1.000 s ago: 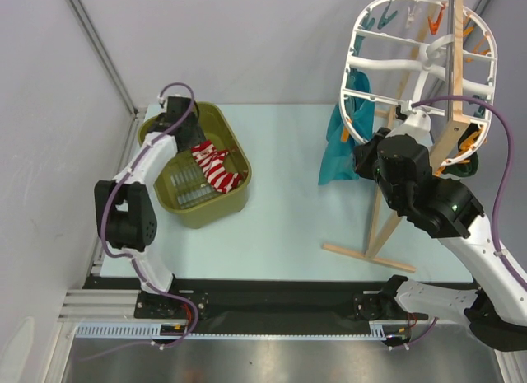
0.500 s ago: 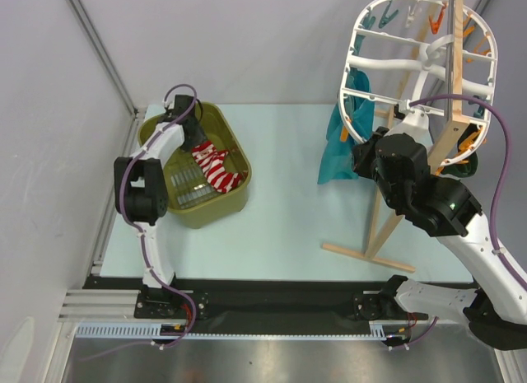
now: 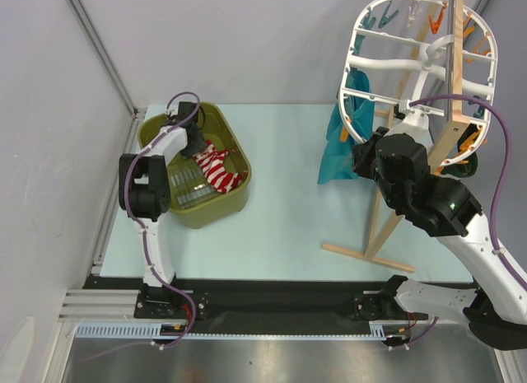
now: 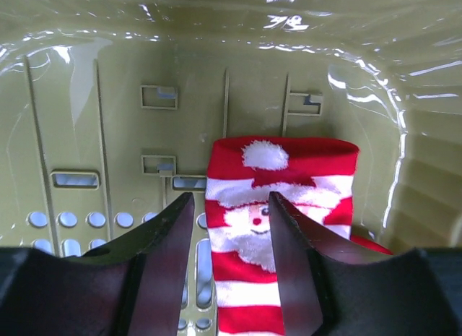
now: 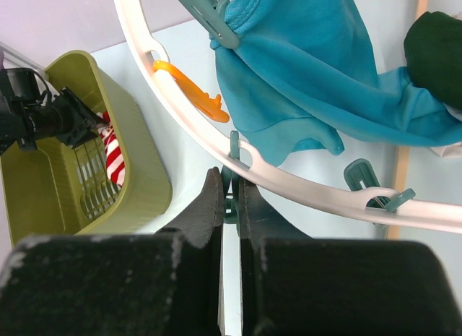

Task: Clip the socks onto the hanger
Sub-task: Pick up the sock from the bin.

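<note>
The red and white striped socks (image 3: 217, 169) lie in the olive-green basket (image 3: 240, 155). In the left wrist view one sock with a Santa face (image 4: 289, 199) lies flat on the basket floor. My left gripper (image 3: 195, 141) is open just above it (image 4: 231, 206), and the sock's left part shows between the fingers. The white oval hanger (image 3: 360, 37) hangs at the back right on the wooden stand. My right gripper (image 3: 363, 158) is shut (image 5: 229, 186) on a teal clip (image 5: 232, 157) on the hanger's rim (image 5: 180, 105).
A teal cloth (image 3: 341, 144) is clipped to the hanger and hangs beside my right gripper; a dark green cloth (image 5: 437, 54) hangs further along. The wooden stand (image 3: 387, 226) has its foot on the table. An orange clip (image 5: 191, 90) sits on the rim.
My left gripper has moved from the basket's back edge down and right, to just over the socks. The right arm has not moved.
</note>
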